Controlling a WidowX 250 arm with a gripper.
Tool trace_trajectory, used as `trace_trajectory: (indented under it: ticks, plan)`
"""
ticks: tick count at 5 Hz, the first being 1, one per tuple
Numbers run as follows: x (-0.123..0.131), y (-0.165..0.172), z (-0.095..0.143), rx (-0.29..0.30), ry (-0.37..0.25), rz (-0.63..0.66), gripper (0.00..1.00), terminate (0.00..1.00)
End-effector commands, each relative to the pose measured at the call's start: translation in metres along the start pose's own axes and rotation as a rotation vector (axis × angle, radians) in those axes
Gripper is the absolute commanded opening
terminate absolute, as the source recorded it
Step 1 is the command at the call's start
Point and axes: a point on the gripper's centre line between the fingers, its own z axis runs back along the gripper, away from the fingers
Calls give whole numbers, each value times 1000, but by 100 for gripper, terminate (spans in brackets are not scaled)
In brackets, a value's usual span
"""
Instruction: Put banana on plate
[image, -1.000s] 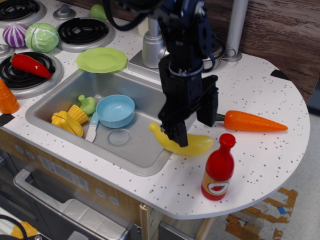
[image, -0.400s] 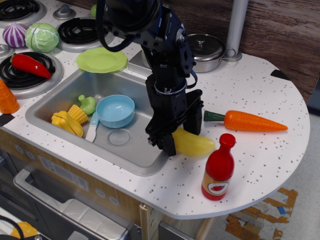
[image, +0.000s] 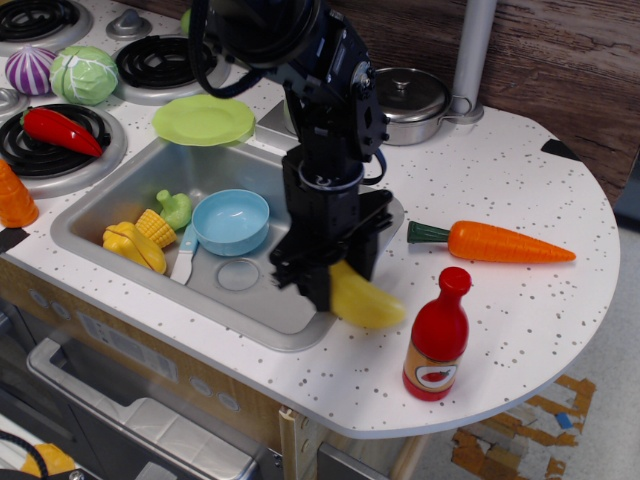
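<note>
My claw (image: 335, 280) clamped on the banana (image: 366, 300), at the sink's right rim near the worktop's front edge, plate (image: 204, 119) behind the sink

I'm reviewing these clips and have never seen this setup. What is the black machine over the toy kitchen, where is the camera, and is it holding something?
The black machine is one robot arm; its hand is closed around a yellow toy banana at the sink's right edge. The single camera looks down from the front. The lime-green plate lies behind the sink. In the sink sit a blue bowl and corn. A carrot and a red bottle are on the counter.
</note>
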Motion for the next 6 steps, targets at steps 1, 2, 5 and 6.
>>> trace_trajectory:
  ticks: [1,2,5,6]
  plan:
    - [72,4,46,4,-175,-163,0,0]
    - [124,-1,54,7,-258,-308,0,0]
    - [241,-15,55,24,-355,-639,0,0]
    - [263,-18,48,-7,-331,-716,100,0]
